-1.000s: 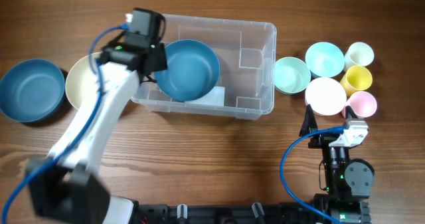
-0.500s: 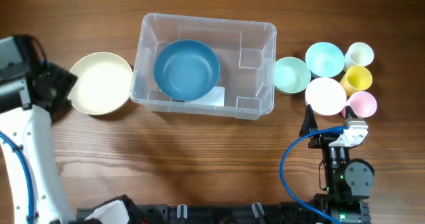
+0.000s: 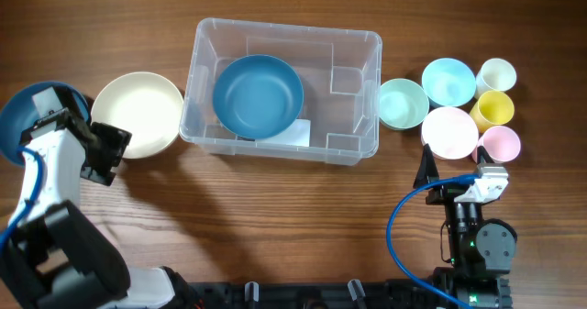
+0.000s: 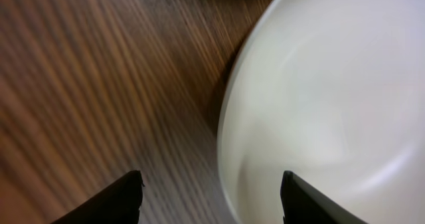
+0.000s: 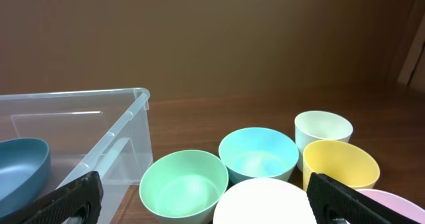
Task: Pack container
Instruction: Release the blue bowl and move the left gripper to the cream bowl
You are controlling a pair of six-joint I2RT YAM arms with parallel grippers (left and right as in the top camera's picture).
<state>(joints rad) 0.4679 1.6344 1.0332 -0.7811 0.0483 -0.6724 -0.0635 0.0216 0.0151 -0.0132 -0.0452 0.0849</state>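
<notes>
Left fingers (image 4: pixel 126 196) spread apart over cream bowl (image 4: pixel 319 104) rim; right fingers (image 5: pixel 73 201) apart, empty; blue bowl (image 3: pixel 258 95) inside container (image 3: pixel 348 116).

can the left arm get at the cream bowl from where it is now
Probably yes. The left gripper hangs open at the rim of the cream bowl, one finger on each side of the rim, with nothing between. The container sits beyond the bowl.

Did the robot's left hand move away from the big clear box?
Yes. The left gripper was at the left wall of the container; now it is further left, beside the lower edge of the cream bowl.
</notes>
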